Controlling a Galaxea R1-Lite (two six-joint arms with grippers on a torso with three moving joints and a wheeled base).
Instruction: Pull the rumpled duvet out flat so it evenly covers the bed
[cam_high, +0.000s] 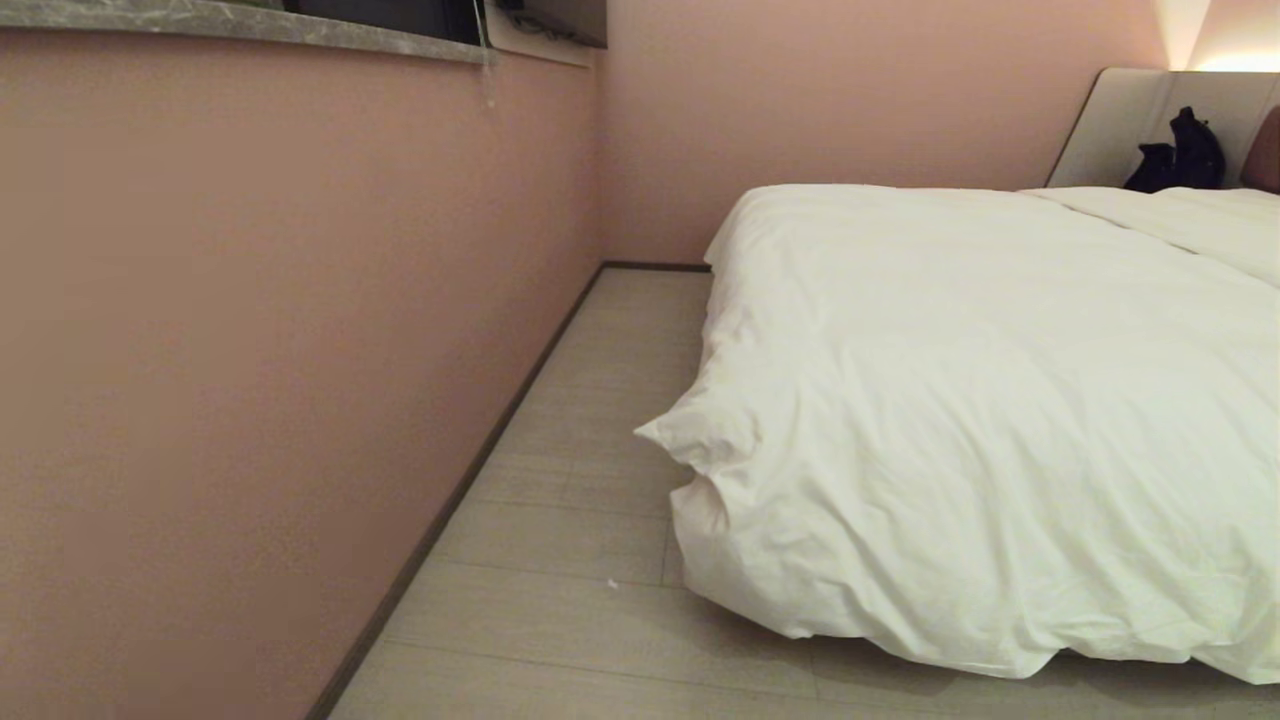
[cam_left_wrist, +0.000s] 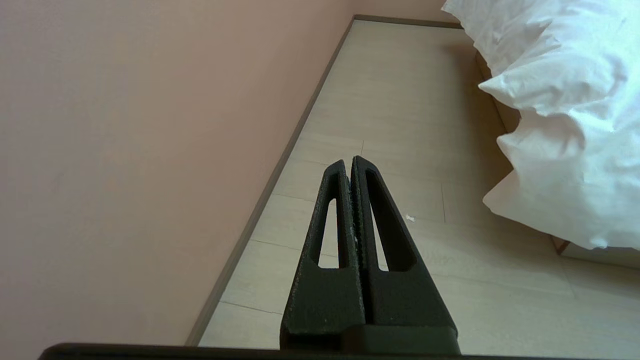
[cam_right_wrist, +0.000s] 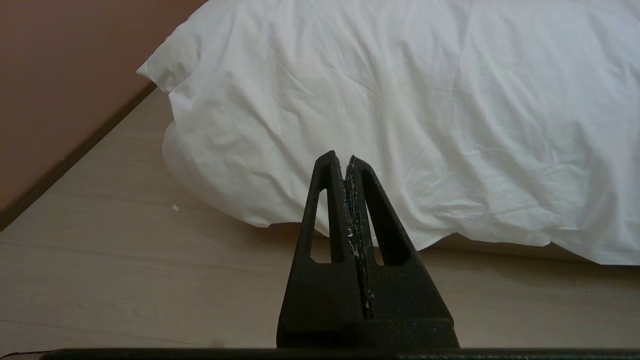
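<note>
On the bed (cam_high: 1110, 110), the duvet (cam_high: 980, 400) lies bunched, its near corner (cam_high: 665, 432) overhanging the floor (cam_high: 560, 560). We judge it soft, puffy and light but draggy; that corner and the foot hem are our likeliest holds. Our left gripper (cam_left_wrist: 348, 162) and right gripper (cam_right_wrist: 341, 159) hang closed and empty. Only the left wrist view shows the bed base; only the head view shows the headboard end.
</note>
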